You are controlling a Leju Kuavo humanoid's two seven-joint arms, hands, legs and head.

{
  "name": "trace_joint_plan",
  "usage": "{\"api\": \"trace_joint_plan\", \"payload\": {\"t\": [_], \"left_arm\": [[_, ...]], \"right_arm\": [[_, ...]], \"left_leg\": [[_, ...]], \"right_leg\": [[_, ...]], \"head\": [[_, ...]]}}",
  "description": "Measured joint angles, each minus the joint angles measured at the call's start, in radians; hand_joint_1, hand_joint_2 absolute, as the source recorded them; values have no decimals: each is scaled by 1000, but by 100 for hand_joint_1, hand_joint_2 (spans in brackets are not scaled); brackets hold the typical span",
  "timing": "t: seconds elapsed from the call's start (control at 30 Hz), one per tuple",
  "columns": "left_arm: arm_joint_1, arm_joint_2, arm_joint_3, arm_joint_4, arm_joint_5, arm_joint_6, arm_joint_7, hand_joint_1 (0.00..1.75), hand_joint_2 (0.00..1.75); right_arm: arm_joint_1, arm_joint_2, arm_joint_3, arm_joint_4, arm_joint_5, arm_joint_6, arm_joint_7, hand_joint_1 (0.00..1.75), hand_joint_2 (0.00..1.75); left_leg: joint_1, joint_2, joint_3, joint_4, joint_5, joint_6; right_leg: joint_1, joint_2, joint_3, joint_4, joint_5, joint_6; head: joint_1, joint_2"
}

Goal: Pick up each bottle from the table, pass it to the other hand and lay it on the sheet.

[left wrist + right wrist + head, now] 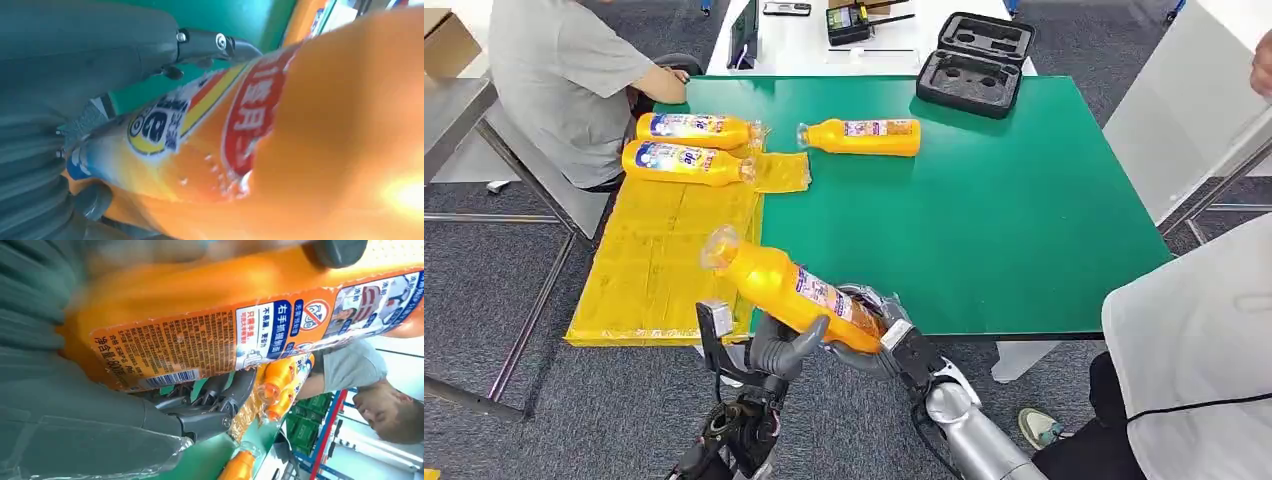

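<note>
An orange bottle [786, 285] with a clear cap hangs tilted over the front edge of the green table [1004, 220], cap end up toward the yellow sheet [654, 260]. My right hand [886, 335] grips its base end, and my left hand [781, 347] is open beside and under the middle. The bottle's label [200, 125] lies against my left palm, and my right thumb [200, 417] presses under the label [200, 345]. Two bottles [692, 128] [686, 161] lie on the sheet's far end. Another bottle [864, 136] lies on the table.
An open black case [974, 62] sits at the table's far edge. A person in grey [564, 80] sits at the far left by the sheet. Another person in white [1194, 340] stands close at the right. A white table stands behind.
</note>
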Motion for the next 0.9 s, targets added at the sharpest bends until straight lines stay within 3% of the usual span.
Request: {"api": "trace_joint_plan", "payload": {"t": [0.9], "left_arm": [[8,0,5,-20,-21,-27,-8,0,175]], "right_arm": [[8,-25,-26,-11,3,-35,1,169,175]], "left_leg": [[0,0,0,0,0,0]], "right_leg": [[0,0,0,0,0,0]], "head": [[0,0]]}}
